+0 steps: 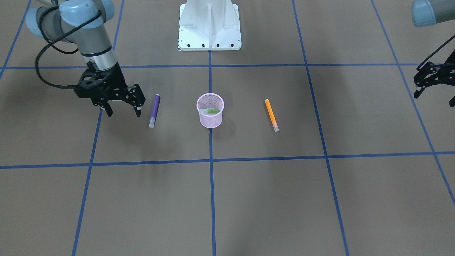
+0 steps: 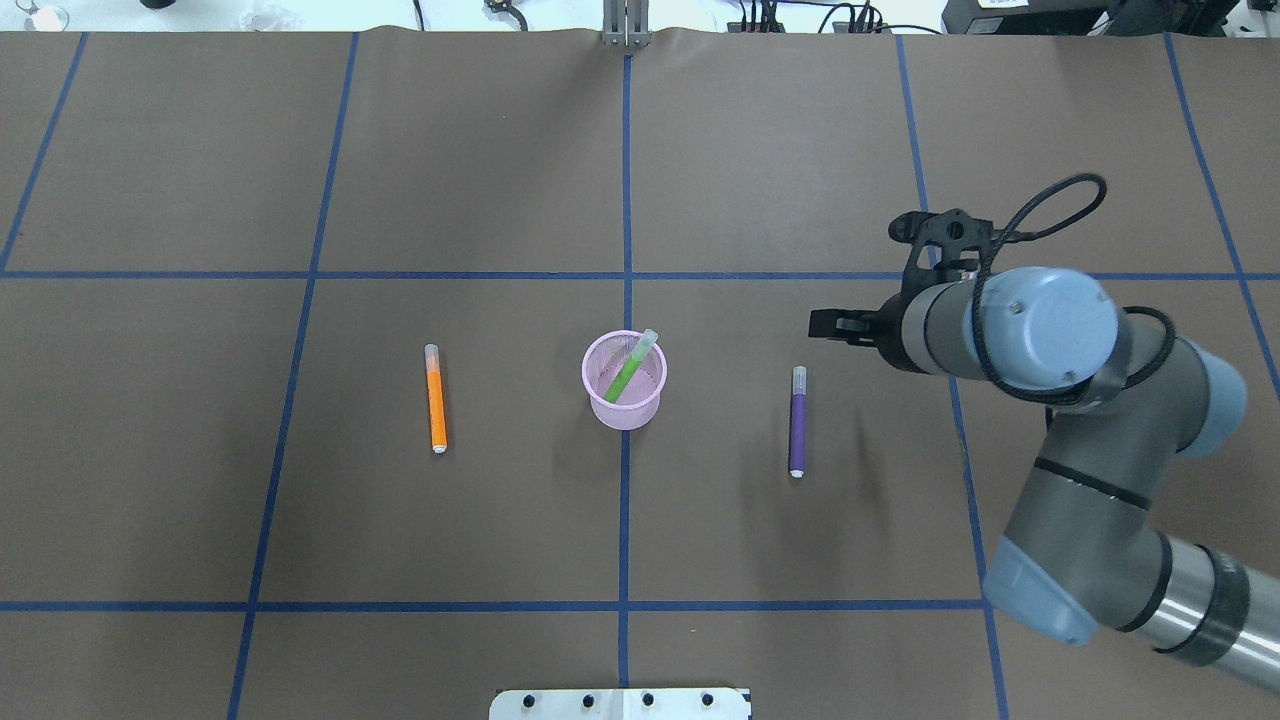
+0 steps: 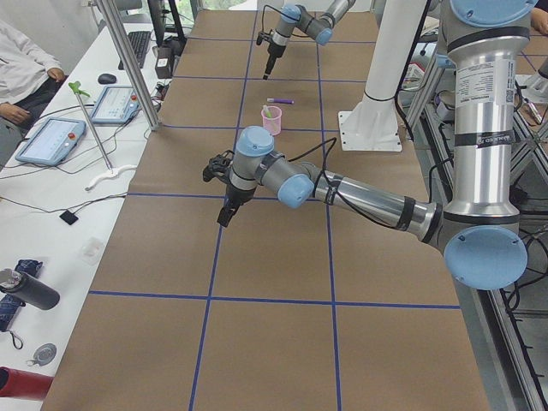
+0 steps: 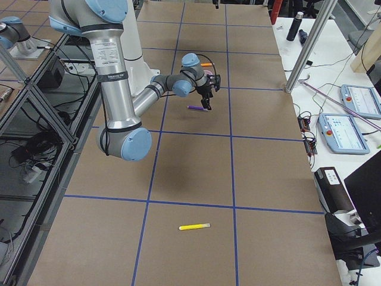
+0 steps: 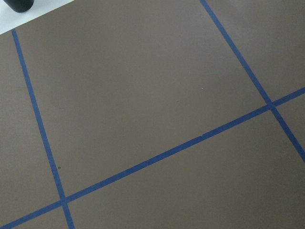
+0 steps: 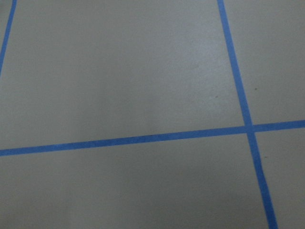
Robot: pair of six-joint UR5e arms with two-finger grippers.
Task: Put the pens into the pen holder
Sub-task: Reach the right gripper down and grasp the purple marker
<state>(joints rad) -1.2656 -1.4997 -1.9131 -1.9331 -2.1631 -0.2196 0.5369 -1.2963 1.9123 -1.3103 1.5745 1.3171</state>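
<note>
Front view: right gripper (image 1: 124, 113) spread wide, empty, just beside purple pen (image 1: 154, 110) on its right-edge side; cup (image 1: 210, 111) at table (image 1: 270, 199) centre. Overhead: pen's long axis runs robot edge to far edge. Left view: left gripper (image 3: 226, 212) well apart

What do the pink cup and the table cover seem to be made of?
Cup: wire mesh, likely metal coated pink; its wall shows a fine see-through grid.
Table cover: probably matte brown paper; flat, no shine, wavy far edge, blue tape lines on it.
</note>
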